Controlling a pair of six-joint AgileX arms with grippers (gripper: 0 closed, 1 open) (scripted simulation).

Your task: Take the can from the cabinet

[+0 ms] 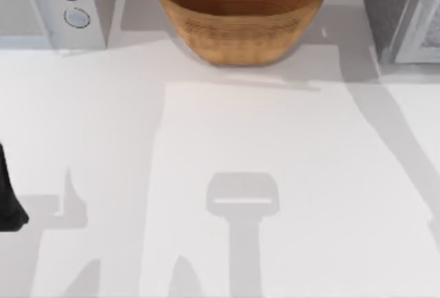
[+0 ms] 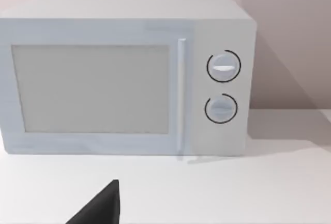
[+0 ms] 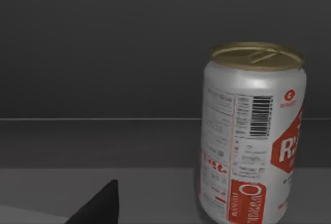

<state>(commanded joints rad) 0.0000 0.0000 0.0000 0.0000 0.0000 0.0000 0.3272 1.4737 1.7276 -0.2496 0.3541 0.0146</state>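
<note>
The left gripper point(image 2: 98, 206) is pointed at a microwave point(image 2: 124, 76), its state untold. In the dark cabinet, the upright can point(image 3: 252, 136), judged light, rigid and slick, is faced by the right gripper point(image 3: 98, 206), state untold; mid-body hold is advised.

A wicker bowl point(image 1: 240, 12) stands at the table's point(image 1: 275, 174) far edge. Left of the bowl sits a white microwave point(image 1: 55, 5) with two dials.
</note>
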